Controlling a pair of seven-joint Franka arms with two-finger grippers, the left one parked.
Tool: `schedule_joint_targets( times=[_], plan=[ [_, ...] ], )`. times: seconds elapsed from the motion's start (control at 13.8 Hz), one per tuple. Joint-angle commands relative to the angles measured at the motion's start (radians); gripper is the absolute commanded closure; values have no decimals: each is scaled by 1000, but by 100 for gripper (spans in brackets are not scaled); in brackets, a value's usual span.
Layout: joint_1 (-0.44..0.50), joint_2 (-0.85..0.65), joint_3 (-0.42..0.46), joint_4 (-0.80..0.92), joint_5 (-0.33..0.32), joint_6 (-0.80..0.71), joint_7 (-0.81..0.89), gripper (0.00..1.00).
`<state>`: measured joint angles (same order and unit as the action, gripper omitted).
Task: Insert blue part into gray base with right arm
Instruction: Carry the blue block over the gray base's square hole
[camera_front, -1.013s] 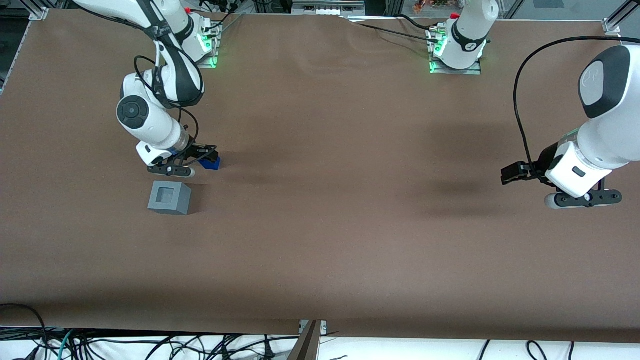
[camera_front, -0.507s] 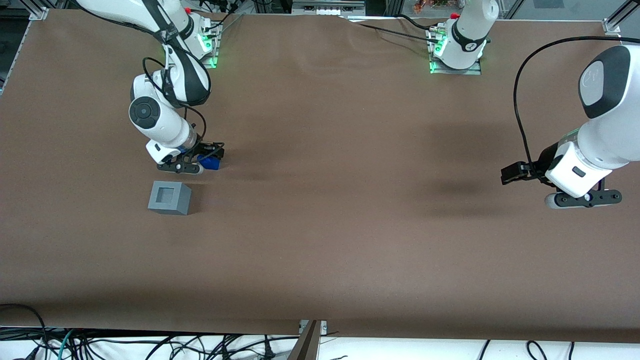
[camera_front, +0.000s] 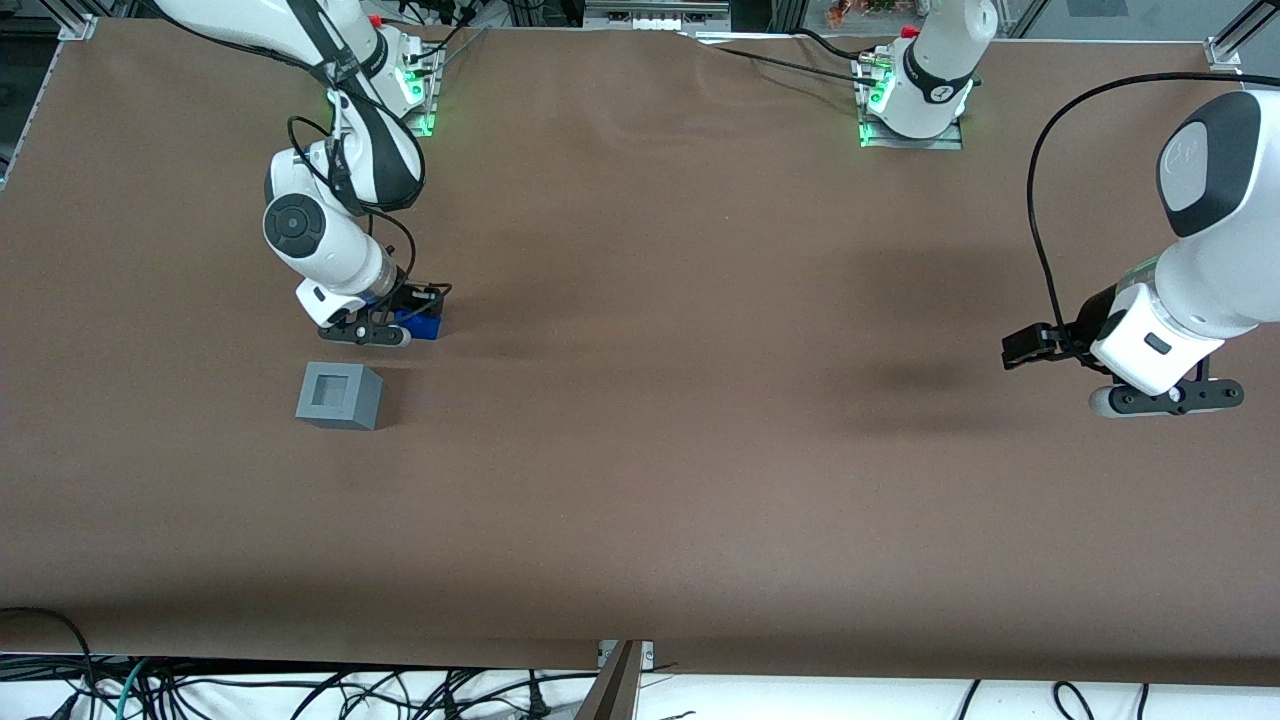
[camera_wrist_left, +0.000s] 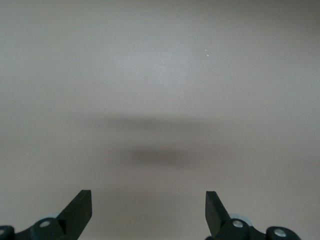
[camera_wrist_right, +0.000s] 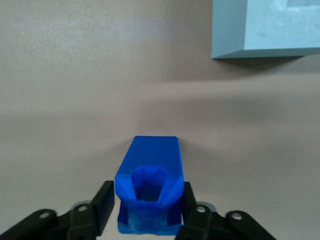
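Observation:
The blue part (camera_front: 424, 327) lies on the brown table, a little farther from the front camera than the gray base (camera_front: 339, 396). My right arm (camera_front: 312, 240) reaches down to it, and its gripper (camera_front: 402, 321) sits low around the part. In the right wrist view the two black fingers (camera_wrist_right: 106, 200) are on both sides of the blue part (camera_wrist_right: 150, 172), which rests on the table. The gray base (camera_wrist_right: 270, 27) stands apart from it, its square recess facing up and nothing in it.
The brown table (camera_front: 650, 450) spreads wide toward the parked arm's end. The arm bases with green lights (camera_front: 418, 95) stand along the table's back edge. Cables hang below the front edge (camera_front: 300, 690).
My right arm has shifted slightly over the blue part and lowered. The gripper now straddles the part and its fingers are closing on it.

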<state>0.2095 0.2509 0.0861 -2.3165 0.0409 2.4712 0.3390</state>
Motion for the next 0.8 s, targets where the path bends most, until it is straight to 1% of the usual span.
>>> schedule_joint_targets(
  times=[0.0, 0.14, 0.22, 0.29, 0.36, 0.43, 0.65, 0.72],
  plan=[
    [4, -13, 0, -14, -6, 20, -8, 100],
    [4, -34, -2, -6, -6, 15, -6, 100],
    [4, -67, -2, 11, -6, -21, -6, 100],
    [2, -82, -6, 75, -10, -128, -9, 100],
    [2, -82, -20, 160, -32, -237, -18, 100],
    [1, -76, -52, 234, -53, -305, -32, 100],
    [-2, -44, -136, 324, -47, -328, -144, 100],
    [-4, -29, -152, 350, -47, -328, -162, 100]
  ],
)
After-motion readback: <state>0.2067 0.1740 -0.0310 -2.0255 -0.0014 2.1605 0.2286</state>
